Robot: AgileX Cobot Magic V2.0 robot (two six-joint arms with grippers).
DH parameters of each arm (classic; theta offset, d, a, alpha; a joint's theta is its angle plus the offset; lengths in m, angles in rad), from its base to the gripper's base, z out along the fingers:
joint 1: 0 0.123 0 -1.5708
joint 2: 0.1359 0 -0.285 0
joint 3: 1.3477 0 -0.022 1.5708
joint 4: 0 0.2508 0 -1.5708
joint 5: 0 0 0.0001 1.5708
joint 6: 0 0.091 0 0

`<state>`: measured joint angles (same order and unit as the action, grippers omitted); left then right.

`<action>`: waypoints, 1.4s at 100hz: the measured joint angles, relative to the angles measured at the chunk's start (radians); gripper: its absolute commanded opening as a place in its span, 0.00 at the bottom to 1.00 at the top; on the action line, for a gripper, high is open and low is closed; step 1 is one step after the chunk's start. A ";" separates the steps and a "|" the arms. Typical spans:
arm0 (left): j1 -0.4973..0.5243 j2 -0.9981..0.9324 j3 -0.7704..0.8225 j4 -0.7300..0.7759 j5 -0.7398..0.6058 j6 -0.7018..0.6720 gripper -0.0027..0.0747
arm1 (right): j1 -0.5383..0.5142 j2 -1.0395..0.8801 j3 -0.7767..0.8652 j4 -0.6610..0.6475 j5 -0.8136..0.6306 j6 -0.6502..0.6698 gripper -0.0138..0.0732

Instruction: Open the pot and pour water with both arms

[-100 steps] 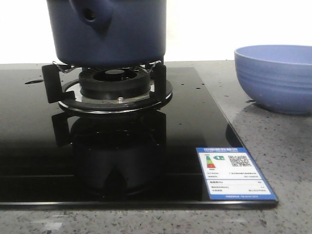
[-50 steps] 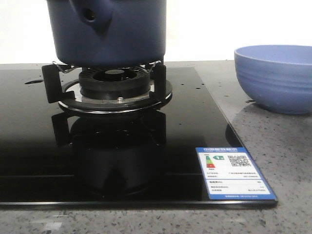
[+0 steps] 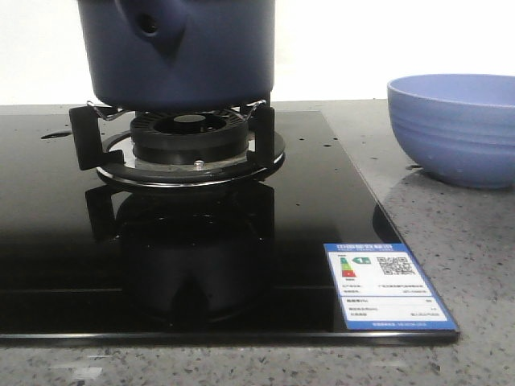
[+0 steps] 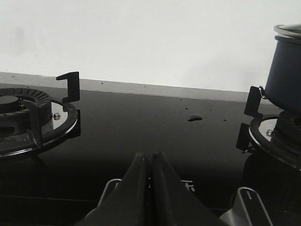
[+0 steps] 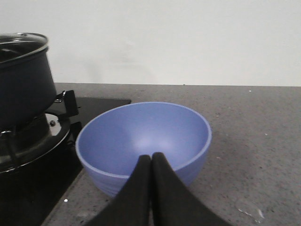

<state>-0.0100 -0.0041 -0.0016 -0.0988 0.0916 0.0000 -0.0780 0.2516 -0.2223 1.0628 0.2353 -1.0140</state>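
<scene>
The dark navy pot [image 3: 181,52] stands on the burner stand [image 3: 189,145] of the black glass hob, its side knob with a round hole facing me. It shows in the left wrist view [image 4: 286,70] and, with a glass lid and metal rim, in the right wrist view [image 5: 21,77]. My left gripper [image 4: 151,156] is shut and empty, low over the hob between two burners. My right gripper [image 5: 151,157] is shut and empty, in front of the empty periwinkle bowl [image 5: 143,146]. Neither gripper shows in the front view.
The periwinkle bowl [image 3: 452,129] sits on the grey speckled counter right of the hob. A second burner [image 4: 28,117] lies left of the left gripper. Water drops [image 4: 194,117] lie on the glass. An energy label [image 3: 386,284] is stuck at the hob's front right corner.
</scene>
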 measured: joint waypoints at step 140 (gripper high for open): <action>0.000 0.000 0.000 0.000 0.000 0.000 0.01 | 0.000 -0.261 0.231 -1.170 -0.075 1.083 0.09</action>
<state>-0.0100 -0.0041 -0.0016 -0.0988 0.0916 0.0000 -0.0780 -0.0091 0.0082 -0.1075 0.1599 0.0687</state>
